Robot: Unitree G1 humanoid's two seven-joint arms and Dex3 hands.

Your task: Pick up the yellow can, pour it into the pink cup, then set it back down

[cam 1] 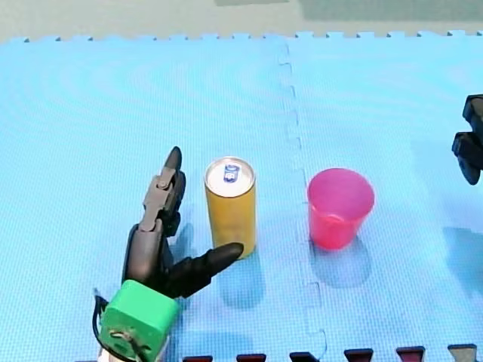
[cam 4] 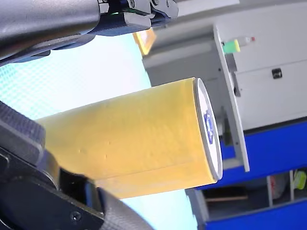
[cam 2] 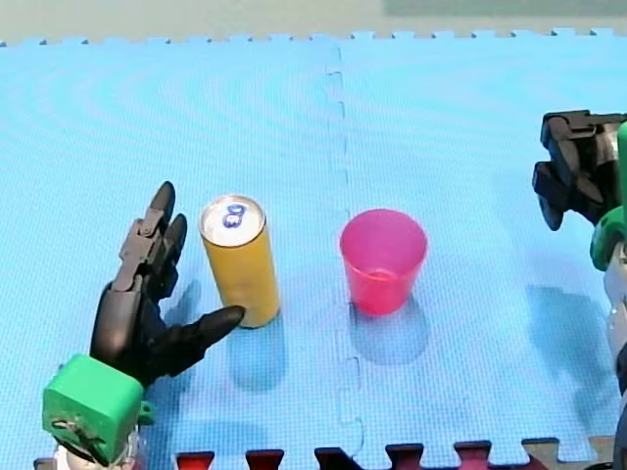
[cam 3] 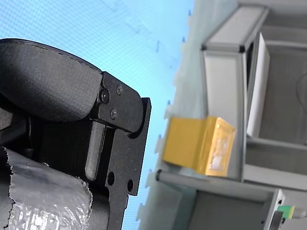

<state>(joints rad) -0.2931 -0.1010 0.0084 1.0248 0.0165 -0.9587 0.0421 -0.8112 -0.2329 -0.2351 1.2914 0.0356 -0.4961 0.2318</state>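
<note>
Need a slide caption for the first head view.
Open left robot hand beside an upright yellow metal can; pink plastic cup apart; right robot hand at right edge of blue foam mat.

Left hand at front left, empty; right hand at far right edge, empty.

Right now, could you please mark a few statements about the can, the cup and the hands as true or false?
The yellow can stands upright on the blue mat. True.
The pink cup lies on its side. False: it stands upright, mouth up.
The left hand holds the can in the air. False: the hand is open beside the can, which stands on the mat.
The right hand is off to the cup's right, apart from it. True.
</note>
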